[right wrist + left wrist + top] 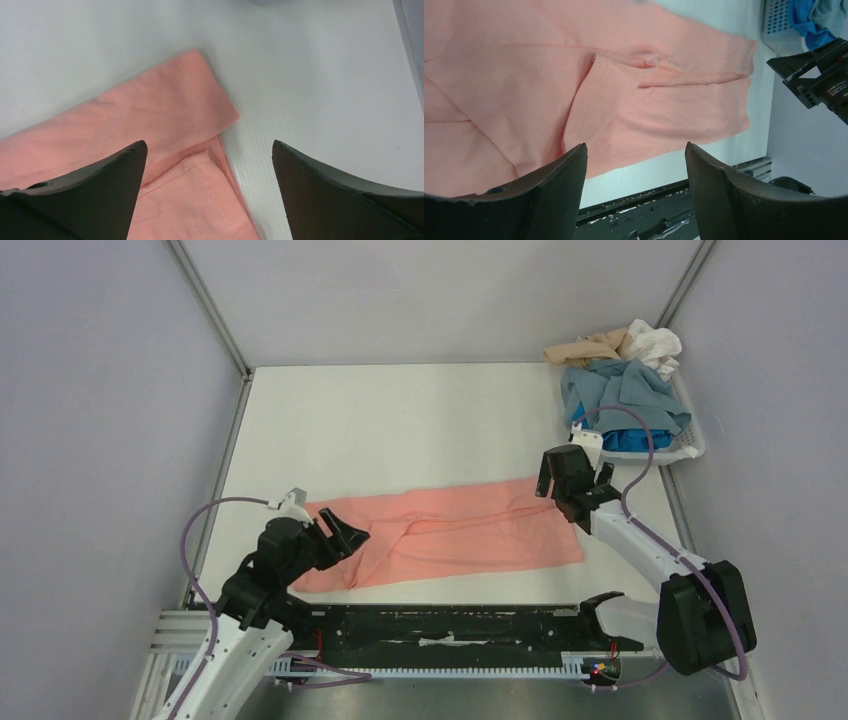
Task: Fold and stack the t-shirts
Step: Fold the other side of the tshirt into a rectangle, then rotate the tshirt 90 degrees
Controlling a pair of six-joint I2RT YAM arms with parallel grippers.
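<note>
A salmon-pink t-shirt (pixel 450 532) lies folded lengthwise in a long band across the near part of the white table; it also shows in the left wrist view (pixel 589 90) and the right wrist view (pixel 150 125). My left gripper (pixel 345 533) is open and empty, just above the shirt's left end. My right gripper (pixel 578 487) is open and empty, above the shirt's far right corner. In the wrist views the left gripper (pixel 635 150) and the right gripper (pixel 207 150) hold nothing. More t-shirts are piled in a basket: grey-blue (pixel 622 390), bright blue (pixel 628 438), beige (pixel 585 348), white (pixel 655 344).
The white plastic basket (pixel 690 445) stands at the far right corner of the table. A black rail (pixel 450 625) runs along the near edge between the arm bases. Grey walls enclose the table (pixel 400 420) on three sides.
</note>
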